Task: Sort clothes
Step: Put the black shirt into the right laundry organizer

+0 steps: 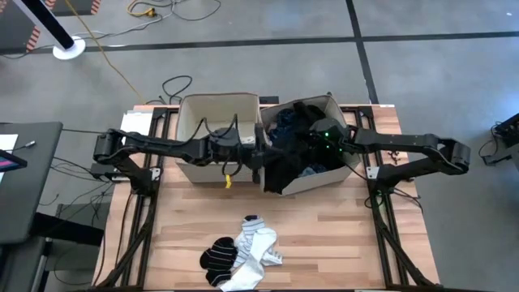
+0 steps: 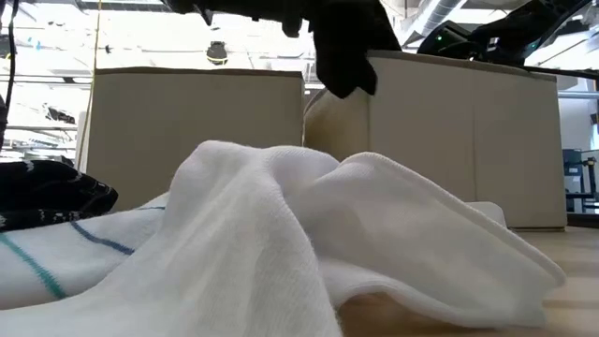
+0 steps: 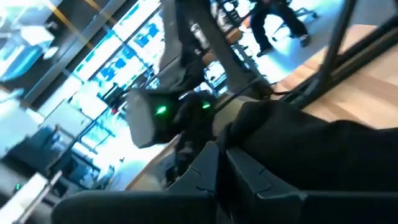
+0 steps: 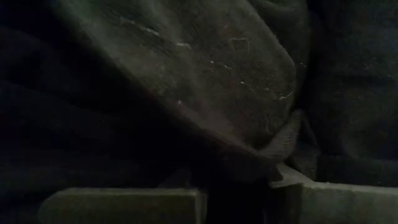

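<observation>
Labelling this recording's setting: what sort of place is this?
Probably a robotics lab or workshop: a wooden table on a concrete floor, loose cables, exposed ceiling ducts.

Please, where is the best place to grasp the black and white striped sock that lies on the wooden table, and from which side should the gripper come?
Probably the middle of the black and white striped sock, coming straight down from above. It lies flat on the wooden table at the outer edge of the white sock pile, so one side is free and a pinch from above could lift it alone.
</observation>
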`<control>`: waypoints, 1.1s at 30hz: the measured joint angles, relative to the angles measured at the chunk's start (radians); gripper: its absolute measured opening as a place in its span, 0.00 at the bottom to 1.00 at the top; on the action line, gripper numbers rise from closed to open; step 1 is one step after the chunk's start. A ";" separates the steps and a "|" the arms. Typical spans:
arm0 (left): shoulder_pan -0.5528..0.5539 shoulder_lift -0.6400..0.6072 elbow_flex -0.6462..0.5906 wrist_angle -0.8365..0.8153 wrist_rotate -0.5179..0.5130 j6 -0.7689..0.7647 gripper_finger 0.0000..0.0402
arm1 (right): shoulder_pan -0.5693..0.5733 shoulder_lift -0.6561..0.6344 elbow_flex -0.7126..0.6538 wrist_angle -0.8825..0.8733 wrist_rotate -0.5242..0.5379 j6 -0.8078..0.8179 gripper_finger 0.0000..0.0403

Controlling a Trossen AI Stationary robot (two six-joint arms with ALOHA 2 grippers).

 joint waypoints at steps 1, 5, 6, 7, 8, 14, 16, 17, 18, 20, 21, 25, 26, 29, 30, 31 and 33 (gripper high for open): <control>0.009 0.000 0.003 0.000 0.000 -0.018 0.02 | 0.000 0.000 0.000 0.000 0.000 0.000 0.16; 0.040 0.000 0.008 -0.001 0.006 -0.093 0.02 | 0.000 0.000 0.000 0.000 0.000 0.000 0.16; 0.045 0.000 0.009 0.001 0.008 -0.106 0.02 | 0.000 0.000 0.000 0.000 0.000 0.000 0.16; 0.049 0.000 0.009 0.004 0.008 -0.118 0.02 | 0.000 0.000 0.000 0.000 0.000 0.000 0.16; 0.052 0.000 0.009 0.006 0.008 -0.126 0.01 | 0.000 0.000 0.000 0.000 0.000 0.000 0.16; 0.068 0.000 0.009 -0.003 0.010 -0.129 0.02 | 0.000 0.000 0.000 0.000 0.000 0.000 0.16; 0.077 0.000 0.009 -0.013 0.011 -0.128 0.03 | 0.000 0.000 0.000 0.000 0.000 0.000 0.16; 0.082 0.000 0.009 -0.022 0.011 -0.126 0.03 | 0.000 0.000 0.000 0.000 0.000 0.000 0.16; 0.089 0.000 0.009 -0.035 0.011 -0.126 0.04 | 0.000 0.000 0.000 0.000 0.000 0.000 0.16; 0.105 0.000 0.009 -0.066 0.023 -0.129 0.04 | 0.000 0.000 0.000 0.000 0.000 0.000 0.16; 0.115 0.000 0.009 -0.087 0.042 -0.133 0.04 | 0.000 0.000 0.000 0.000 0.000 0.000 0.16; 0.152 0.011 0.009 -0.156 0.129 -0.175 0.04 | 0.000 0.000 0.000 0.000 0.000 0.000 0.16; 0.161 0.014 0.009 -0.177 0.137 -0.183 0.04 | 0.000 0.000 0.000 0.000 0.000 0.000 0.16; 0.176 0.024 0.009 -0.216 0.141 -0.192 0.05 | 0.000 0.000 0.000 0.000 0.000 0.000 0.16; 0.179 0.029 0.011 -0.217 0.144 -0.193 0.06 | 0.000 0.000 0.000 0.000 0.000 0.000 0.16; 0.183 0.030 0.011 -0.222 0.144 -0.199 0.07 | 0.000 0.000 0.000 0.000 0.000 0.000 0.16; 0.183 0.031 0.011 -0.233 0.146 -0.198 0.10 | 0.000 0.000 0.000 0.000 0.000 0.000 0.16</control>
